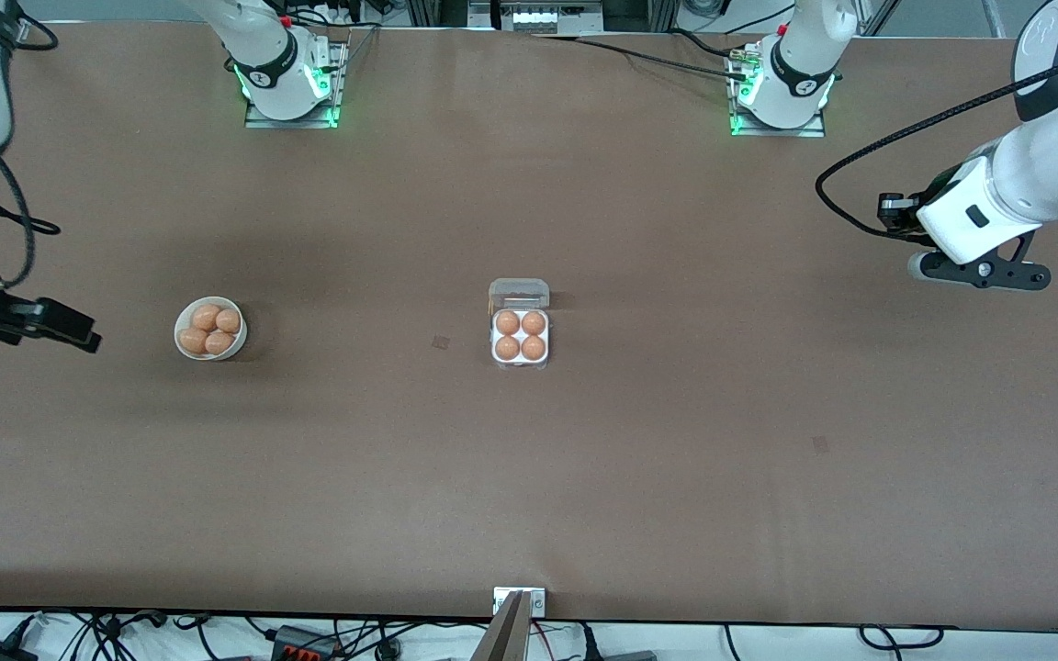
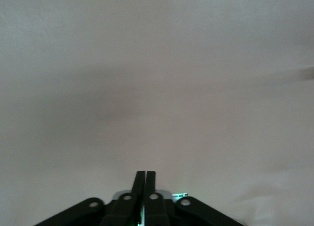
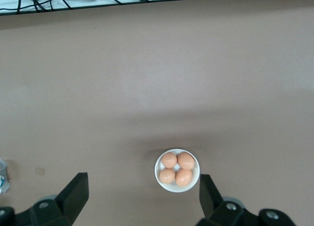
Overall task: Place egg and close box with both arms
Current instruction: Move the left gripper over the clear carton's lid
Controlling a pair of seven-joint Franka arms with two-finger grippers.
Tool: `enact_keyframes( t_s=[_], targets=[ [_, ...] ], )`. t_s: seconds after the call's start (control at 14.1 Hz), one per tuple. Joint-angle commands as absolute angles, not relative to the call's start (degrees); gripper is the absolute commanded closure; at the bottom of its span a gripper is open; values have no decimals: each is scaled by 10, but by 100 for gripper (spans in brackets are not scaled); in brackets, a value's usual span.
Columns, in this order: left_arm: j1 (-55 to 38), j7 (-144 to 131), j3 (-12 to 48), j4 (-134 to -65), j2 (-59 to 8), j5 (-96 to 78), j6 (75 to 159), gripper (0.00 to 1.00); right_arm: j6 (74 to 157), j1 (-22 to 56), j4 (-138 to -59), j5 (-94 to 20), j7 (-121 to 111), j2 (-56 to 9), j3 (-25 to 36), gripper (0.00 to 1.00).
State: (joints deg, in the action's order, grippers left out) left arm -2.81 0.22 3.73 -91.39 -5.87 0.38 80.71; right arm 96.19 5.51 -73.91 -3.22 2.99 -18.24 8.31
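At mid-desk (image 1: 676, 459) the box (image 1: 520, 338) sits with all four wells filled with eggs (image 1: 508, 322) and its clear lid (image 1: 519, 293) tipped back toward the robots' bases — apparently left open because closing is the step still to do. Both arms are well apart from it: the right pincer (image 3: 142, 196), spread wide and empty, hangs over the desk near the white bowl (image 1: 209, 328) of four spare eggs at its end, while the left pincer (image 2: 144, 179), pressed shut on nothing, hangs over bare desk at the other end. The front view cuts off most of each arm, and the lid's hinge is too small to make out.
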Motion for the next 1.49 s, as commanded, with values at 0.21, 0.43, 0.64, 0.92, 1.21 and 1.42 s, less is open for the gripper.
enact_keyframes(
  t_s=[0.21,0.43,0.64,0.92,1.21,1.42],
  targets=[
    [-40,-52,91,-906,-52,-25,736,99,938,18,-798,1,-1,-125,39,0],
    [-41,-132,156,-918,-56,-52,750,99,955,20,-887,9,1,-63,38,0],
    [-41,-180,218,-953,-64,-59,835,99,989,19,-960,10,-1,-16,38,0],
    [-62,-304,300,-962,-123,-59,947,99,994,18,-984,11,-2,4,38,0],
    [-133,-371,313,-979,-176,-58,1046,99,990,18,-979,15,-20,4,38,0],
    [-177,-402,310,-1020,-192,-48,1158,99,987,18,-975,13,-21,4,40,0]
  ],
)
